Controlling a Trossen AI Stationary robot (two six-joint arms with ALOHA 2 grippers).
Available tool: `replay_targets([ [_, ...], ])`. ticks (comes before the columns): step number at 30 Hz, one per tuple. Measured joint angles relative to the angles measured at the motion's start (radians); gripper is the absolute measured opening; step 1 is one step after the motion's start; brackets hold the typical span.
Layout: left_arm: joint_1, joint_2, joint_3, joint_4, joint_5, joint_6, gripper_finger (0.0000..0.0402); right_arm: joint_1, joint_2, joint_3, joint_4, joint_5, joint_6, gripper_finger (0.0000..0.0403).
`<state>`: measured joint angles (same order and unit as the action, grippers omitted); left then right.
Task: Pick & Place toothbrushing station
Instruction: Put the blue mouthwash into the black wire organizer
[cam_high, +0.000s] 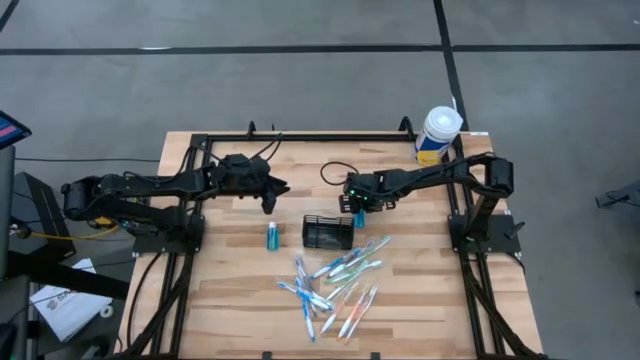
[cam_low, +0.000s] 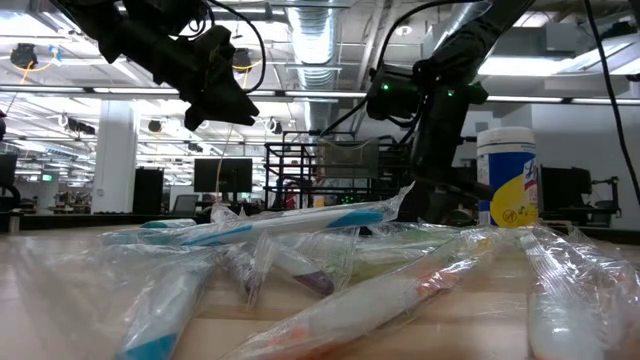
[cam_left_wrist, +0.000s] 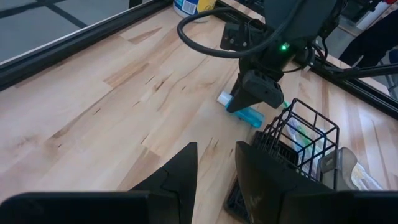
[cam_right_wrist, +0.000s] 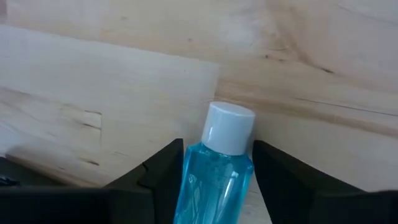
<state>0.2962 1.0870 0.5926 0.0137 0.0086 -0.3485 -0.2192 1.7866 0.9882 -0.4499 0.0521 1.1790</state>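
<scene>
Closure should be finished squarely: right jaws (cam_right_wrist: 214, 171) are spread around the clear blue white-capped bottle (cam_right_wrist: 214, 180), one finger each side. Left jaws (cam_left_wrist: 214, 168) stand slightly parted, empty.

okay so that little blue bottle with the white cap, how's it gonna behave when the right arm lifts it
The blue bottle, lying between the right pincer fingers, looks like smooth, glossy plastic, so probably slippery. Its round body would likely roll if nudged. It seems small and probably light.

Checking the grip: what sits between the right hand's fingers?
A blue bottle with a white cap, between the right hand's fingers; the right wrist view shows it.
</scene>
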Motion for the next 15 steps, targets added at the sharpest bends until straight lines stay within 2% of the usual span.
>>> replay_targets([
  [15, 0.004, 0.0, 0.0, -0.055, 0.0, 0.002, 0.0104, -0.014, 0.003, 0.0, 0.029, 0.027, -0.004, 0.015],
])
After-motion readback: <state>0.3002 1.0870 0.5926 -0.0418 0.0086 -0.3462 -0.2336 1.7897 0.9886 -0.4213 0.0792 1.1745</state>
